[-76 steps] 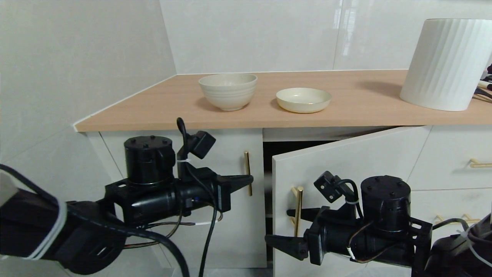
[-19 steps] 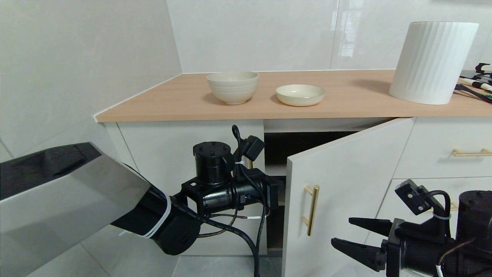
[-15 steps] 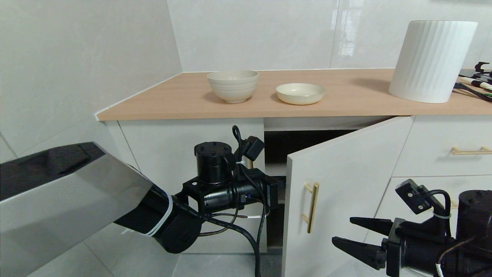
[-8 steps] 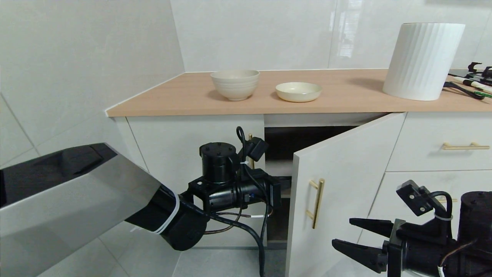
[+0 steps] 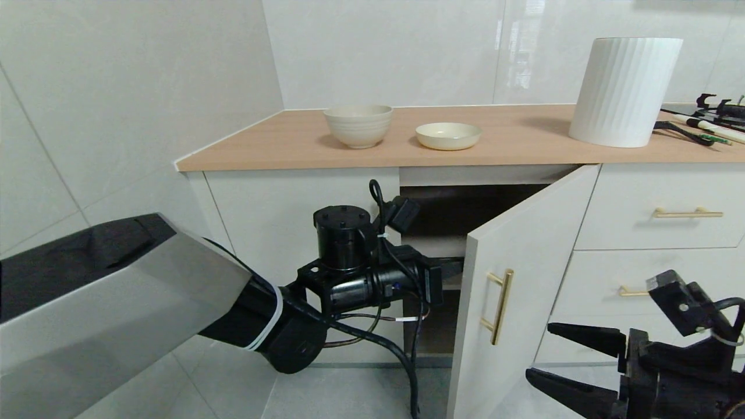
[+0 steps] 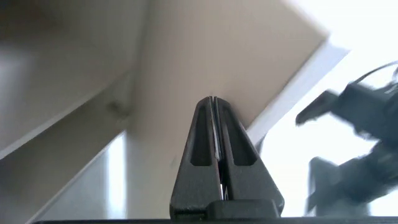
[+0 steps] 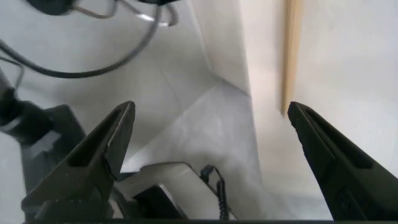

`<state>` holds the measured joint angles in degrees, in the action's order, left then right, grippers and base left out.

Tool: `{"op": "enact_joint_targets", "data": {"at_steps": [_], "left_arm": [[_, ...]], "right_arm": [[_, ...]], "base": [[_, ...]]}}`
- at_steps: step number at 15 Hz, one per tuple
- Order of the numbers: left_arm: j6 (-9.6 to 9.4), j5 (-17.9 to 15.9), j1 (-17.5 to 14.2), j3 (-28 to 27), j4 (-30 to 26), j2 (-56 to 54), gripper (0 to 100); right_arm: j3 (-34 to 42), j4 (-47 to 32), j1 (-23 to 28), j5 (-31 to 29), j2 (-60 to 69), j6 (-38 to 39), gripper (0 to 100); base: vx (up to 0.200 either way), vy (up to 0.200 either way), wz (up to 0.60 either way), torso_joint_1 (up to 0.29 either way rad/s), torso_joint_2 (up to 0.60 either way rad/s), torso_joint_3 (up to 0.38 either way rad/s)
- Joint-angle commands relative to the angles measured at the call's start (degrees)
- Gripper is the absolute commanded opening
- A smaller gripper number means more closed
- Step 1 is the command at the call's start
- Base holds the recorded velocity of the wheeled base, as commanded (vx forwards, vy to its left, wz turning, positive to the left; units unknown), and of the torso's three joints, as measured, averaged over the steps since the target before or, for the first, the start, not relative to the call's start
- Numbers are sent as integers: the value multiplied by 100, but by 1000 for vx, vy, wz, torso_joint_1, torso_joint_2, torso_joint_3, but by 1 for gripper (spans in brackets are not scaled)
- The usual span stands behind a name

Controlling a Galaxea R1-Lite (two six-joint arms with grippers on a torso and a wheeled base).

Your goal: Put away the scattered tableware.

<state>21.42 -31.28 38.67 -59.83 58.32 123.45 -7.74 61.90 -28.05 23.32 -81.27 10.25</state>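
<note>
Your left gripper (image 6: pixel 213 106) reaches into the cabinet opening behind the open door (image 5: pixel 524 262), fingers pressed together on nothing. Your right gripper (image 5: pixel 539 352) hangs low in front of that door, fingers spread wide, empty. The bowl (image 5: pixel 358 125) and shallow dish (image 5: pixel 448 135) sit near each other, not touching, on the tabletop (image 5: pixel 524 145).

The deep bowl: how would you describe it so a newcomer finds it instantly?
Look along the wooden countertop above the open cabinet door. Near its left end stands a cream bowl with faint ridges. It is taller and deeper than the shallow dish on its right.
</note>
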Motion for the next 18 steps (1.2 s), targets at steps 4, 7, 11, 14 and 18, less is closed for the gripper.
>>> {"op": "enact_joint_targets", "data": {"at_steps": [4, 7, 11, 14, 18], "left_arm": [[143, 52, 229, -266, -189, 109, 0], [152, 351, 369, -424, -348, 117, 0], [178, 386, 1380, -776, -629, 100, 0], [178, 465, 1881, -820, -646, 47, 0], [187, 1115, 1055, -521, -638, -260, 0]], "right_arm": [[-579, -1435, -7, 23, 1703, -14, 100], [-790, -1945, -122, 41, 2125, -14, 100], [-790, -1963, -605, 41, 2423, -14, 100], [-922, -2569, -965, 41, 2775, -23, 100], [-949, -2648, -965, 41, 2643, -58, 100]], "base": [[0, 0, 0, 0, 0, 0], [0, 0, 0, 0, 0, 0], [0, 0, 0, 0, 0, 0], [0, 0, 0, 0, 0, 0], [0, 0, 0, 0, 0, 0]]}}
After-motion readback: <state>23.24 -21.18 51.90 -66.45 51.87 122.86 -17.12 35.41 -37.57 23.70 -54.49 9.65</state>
